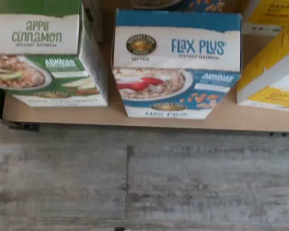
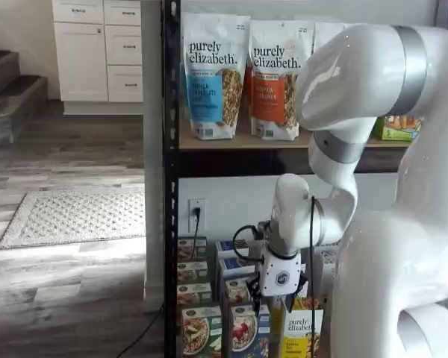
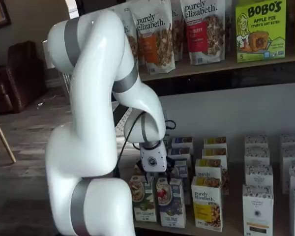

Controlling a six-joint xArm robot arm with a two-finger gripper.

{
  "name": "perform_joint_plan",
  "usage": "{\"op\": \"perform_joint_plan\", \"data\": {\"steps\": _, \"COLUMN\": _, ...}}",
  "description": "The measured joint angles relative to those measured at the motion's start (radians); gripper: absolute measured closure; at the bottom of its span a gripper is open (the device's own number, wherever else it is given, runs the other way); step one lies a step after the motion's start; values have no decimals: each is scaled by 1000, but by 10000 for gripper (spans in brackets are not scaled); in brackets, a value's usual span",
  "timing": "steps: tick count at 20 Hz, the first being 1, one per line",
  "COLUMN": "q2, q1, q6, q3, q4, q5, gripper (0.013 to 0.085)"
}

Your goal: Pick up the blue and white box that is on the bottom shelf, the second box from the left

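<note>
The blue and white box (image 1: 176, 67), labelled "Flax Plus", stands upright at the front edge of the bottom shelf (image 1: 62, 115), with a pictured bowl of oats and red berries. It also shows in both shelf views (image 2: 244, 332) (image 3: 169, 201), between a green-fronted carton and a yellow one. My gripper (image 2: 273, 297) (image 3: 152, 175) hangs just above and in front of the box, not touching it. Its white body shows, but the black fingers are not clear enough to tell whether they are open or shut. Nothing is held.
A green "apple cinnamon" carton (image 1: 43, 53) stands close on one side of the box and a yellow "purely elizabeth" carton (image 1: 272, 62) on the other. More cartons stand in rows behind (image 3: 214, 147). Granola bags (image 2: 213, 74) fill the wood-board tier above. Grey plank floor (image 1: 144, 183) lies in front.
</note>
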Motion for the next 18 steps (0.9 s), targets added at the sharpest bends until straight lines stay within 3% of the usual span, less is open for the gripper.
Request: {"op": "perform_joint_plan", "data": {"steps": 18, "q2": 251, "q1": 4, "q6": 83, "q3": -235, "q4": -83, "q5": -9, "gripper": 130}}
